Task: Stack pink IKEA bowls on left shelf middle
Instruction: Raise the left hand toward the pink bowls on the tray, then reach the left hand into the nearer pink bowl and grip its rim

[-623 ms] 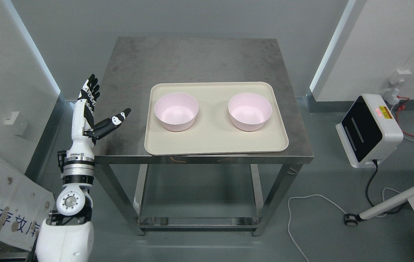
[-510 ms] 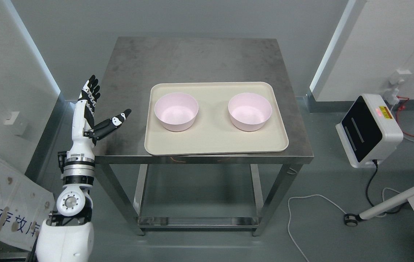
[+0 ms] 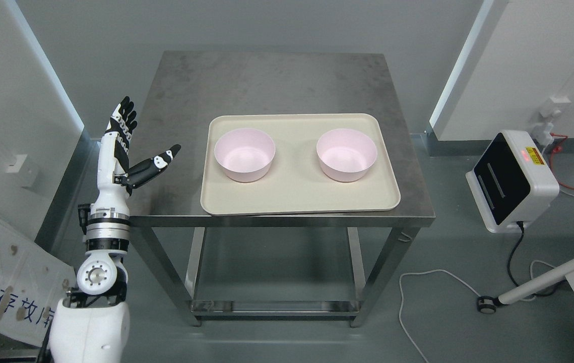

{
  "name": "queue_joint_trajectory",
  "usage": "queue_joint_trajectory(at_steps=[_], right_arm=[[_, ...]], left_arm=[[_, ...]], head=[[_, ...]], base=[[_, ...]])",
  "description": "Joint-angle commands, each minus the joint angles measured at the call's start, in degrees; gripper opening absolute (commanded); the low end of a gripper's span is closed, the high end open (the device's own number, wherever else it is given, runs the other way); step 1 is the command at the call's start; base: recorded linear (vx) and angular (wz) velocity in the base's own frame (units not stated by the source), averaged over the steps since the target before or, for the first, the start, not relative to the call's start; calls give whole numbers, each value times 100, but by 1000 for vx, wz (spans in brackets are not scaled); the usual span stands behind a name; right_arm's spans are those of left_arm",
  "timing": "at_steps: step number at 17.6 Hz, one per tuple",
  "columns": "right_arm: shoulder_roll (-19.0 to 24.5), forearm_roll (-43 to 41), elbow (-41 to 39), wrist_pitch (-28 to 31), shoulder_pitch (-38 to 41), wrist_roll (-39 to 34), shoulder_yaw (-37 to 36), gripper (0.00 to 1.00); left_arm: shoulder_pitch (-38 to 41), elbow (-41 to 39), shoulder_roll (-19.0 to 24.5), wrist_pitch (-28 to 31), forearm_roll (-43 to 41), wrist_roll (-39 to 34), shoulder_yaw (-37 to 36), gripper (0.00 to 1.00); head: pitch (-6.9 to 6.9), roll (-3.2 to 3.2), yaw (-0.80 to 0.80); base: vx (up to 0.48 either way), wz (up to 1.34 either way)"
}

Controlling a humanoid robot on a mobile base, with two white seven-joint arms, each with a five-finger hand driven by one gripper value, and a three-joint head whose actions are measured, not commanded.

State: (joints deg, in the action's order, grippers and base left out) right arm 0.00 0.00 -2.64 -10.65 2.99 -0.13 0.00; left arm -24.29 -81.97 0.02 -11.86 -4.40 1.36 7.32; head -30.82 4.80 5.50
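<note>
Looking from nearest to farthest, we find our left hand (image 3: 128, 146) raised beside the near left corner of the counter (image 3: 276, 80), fingers straight and spread, thumb angled out toward the bowls, nothing in its grip. We judge that open pose to be preparation for a grasp on a rim; the hand is well apart from either bowl. Our right arm does not show.

Beyond the thumb, to the hand's right, lies the beige tray (image 3: 297, 199), flat on the counter with its near edge close to the counter's front. It keeps both bowls together and upright, so either rim is free to take from above or from the side.

Nearer the hand sits the left pink bowl (image 3: 244, 154); farther right, apart from it, sits the right pink bowl (image 3: 346, 154). Both are empty and unstacked, so we judge the stacking not yet begun. No shelf shows in this view.
</note>
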Motion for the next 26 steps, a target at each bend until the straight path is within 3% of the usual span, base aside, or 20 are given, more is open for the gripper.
queue_joint_trajectory(at_steps=[1, 3, 5, 7, 9, 15, 20, 26], right_arm=[[-100, 44, 0, 1, 0, -5, -53, 100], [-100, 44, 0, 1, 0, -5, -62, 100], [-100, 44, 0, 1, 0, -5, -53, 100], [-100, 44, 0, 1, 0, -5, -53, 100], [-100, 44, 0, 1, 0, -5, -53, 100], [-100, 44, 0, 1, 0, -5, -53, 100], [-100, 44, 0, 1, 0, -5, -53, 100], [-100, 44, 0, 1, 0, -5, -61, 100]], left_arm=[[-864, 207, 252, 358, -26, 1509, -248, 100], [-1401, 812, 497, 911, -367, 2559, -467, 99], [-1779, 1191, 988, 1124, -1007, 2685, -722, 99], [-2052, 1437, 1201, 1168, -1404, 2668, -995, 99], [-2307, 1535, 1167, 1475, -1459, 2685, -1057, 99], [-2730, 1755, 1210, 2389, -1476, 3264, -2330, 94], [-2783, 2000, 1027, 2425, -2222, 3362, -2464, 88], [-2862, 2150, 736, 2408, -2741, 3319, -2709, 72]], head=[[0, 0, 0], [0, 0, 0], [0, 0, 0], [0, 0, 0], [0, 0, 0], [0, 0, 0], [0, 0, 0], [0, 0, 0]], base=[[0, 0], [0, 0], [0, 0], [0, 0], [0, 0], [0, 0], [0, 0], [0, 0]])
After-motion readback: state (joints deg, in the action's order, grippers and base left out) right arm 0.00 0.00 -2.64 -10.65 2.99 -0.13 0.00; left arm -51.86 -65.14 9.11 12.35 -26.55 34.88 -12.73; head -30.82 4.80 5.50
